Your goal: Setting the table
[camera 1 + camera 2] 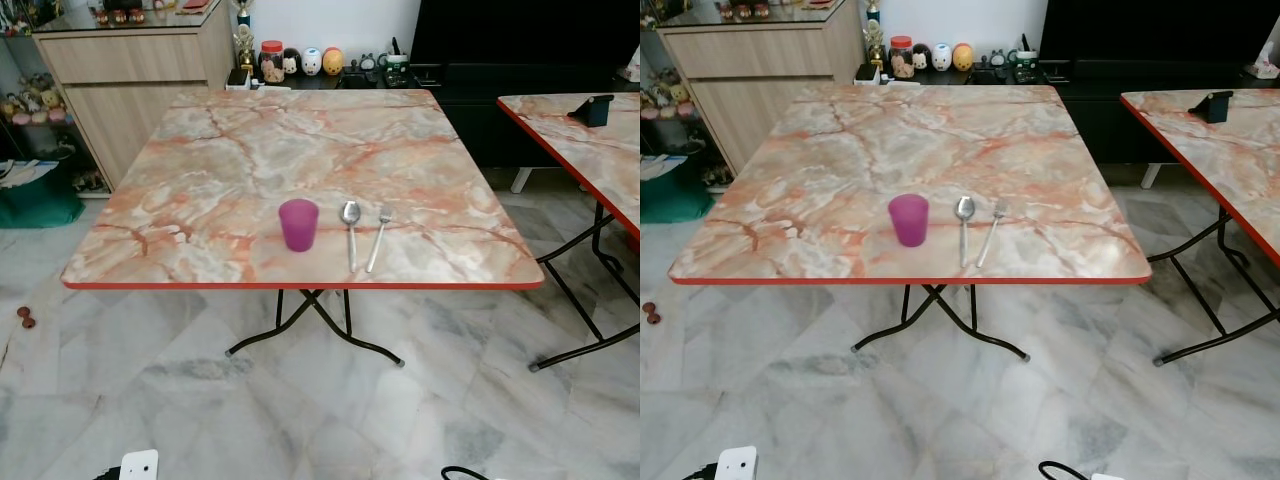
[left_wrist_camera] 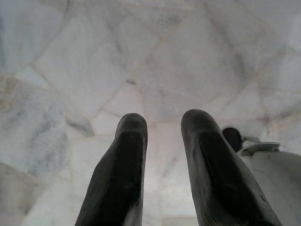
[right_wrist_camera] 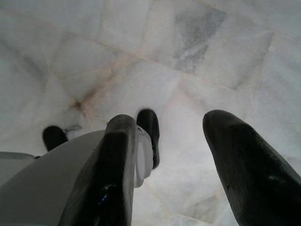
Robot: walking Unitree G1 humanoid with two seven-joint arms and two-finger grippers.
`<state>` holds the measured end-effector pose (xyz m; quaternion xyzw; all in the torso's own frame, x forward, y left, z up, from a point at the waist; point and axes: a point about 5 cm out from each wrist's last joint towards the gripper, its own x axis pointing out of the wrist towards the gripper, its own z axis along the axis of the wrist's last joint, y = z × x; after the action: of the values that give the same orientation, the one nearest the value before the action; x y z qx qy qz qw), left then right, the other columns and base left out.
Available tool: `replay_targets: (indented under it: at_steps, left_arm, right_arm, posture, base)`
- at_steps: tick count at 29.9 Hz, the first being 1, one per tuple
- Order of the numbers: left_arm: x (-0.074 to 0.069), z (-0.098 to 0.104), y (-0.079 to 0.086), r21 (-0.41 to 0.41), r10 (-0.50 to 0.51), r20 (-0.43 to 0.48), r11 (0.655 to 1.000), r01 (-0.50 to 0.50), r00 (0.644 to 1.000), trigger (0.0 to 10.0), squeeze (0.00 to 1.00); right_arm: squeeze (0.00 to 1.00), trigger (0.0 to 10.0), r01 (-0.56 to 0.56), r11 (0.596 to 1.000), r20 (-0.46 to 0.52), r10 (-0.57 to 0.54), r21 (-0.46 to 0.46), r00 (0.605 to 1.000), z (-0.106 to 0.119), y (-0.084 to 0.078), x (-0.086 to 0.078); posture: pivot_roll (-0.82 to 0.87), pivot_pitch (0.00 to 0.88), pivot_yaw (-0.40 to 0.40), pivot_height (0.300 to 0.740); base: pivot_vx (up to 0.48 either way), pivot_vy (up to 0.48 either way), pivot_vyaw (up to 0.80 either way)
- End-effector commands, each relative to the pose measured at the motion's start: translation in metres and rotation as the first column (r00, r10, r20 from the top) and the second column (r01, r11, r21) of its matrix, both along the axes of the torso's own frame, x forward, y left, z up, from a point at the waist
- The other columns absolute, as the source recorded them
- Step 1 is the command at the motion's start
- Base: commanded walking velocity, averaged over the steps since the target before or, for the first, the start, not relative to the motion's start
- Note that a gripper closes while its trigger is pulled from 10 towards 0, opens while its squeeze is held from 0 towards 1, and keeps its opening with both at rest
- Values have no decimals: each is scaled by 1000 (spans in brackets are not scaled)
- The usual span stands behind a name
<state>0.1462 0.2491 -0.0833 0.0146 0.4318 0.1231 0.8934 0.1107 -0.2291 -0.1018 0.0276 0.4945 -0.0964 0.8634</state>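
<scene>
Left eye view: marbled surface; purple cup, spoon, fork side by side near its front edge. Left gripper, right gripper: fingers spread, seemingly empty, over the floor.

Honestly there's nothing I can read anywhere here. The jar and little figurines on the low dark cabinet behind the table are too small and soft to make out any label, and the purple cup is plain. No numbers, brands or signs that I can see.
</scene>
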Motion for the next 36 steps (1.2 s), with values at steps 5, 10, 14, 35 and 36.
replay_targets:
  at_steps: [5, 10, 14, 35, 36]
  left_arm:
    - [-4, -3, -1, -9, 16, -19, 1000, -16, 1000, 10000, 0]
    - [-7, -4, -2, -6, 9, -33, 1000, -9, 999, 10000, 0]
    - [-8, -4, -2, -5, 12, -37, 1000, -13, 999, 10000, 0]
    - [5, 0, -10, -1, -27, 22, 1000, 27, 999, 10000, 0]
    - [6, 0, -10, -2, -29, 25, 1000, 29, 999, 10000, 0]
  right_arm:
    - [0, 10000, 15, 1000, -2, -15, -8, 1000, 0, -4, -3]
    - [0, 10000, 15, 1000, 0, -15, -10, 1000, 0, -4, -3]
    - [0, 10000, 16, 1000, 1, -16, -8, 1000, 0, -3, -2]
    - [0, 10000, 18, 1000, 26, -18, -12, 1000, 2, -3, 1]
    - [0, 10000, 18, 1000, 26, -18, -12, 999, 2, -3, 1]
  posture:
    - [-59, 0, 28, 732]
    - [-57, 0, 29, 732]
    - [-49, 0, 26, 732]
    - [-47, 0, 25, 732]
    - [-47, 0, 26, 732]
  base:
    - [0, 298, 0]
    - [0, 296, 0]
    - [0, 296, 0]
    - [0, 83, 0]
    - [0, 0, 0]
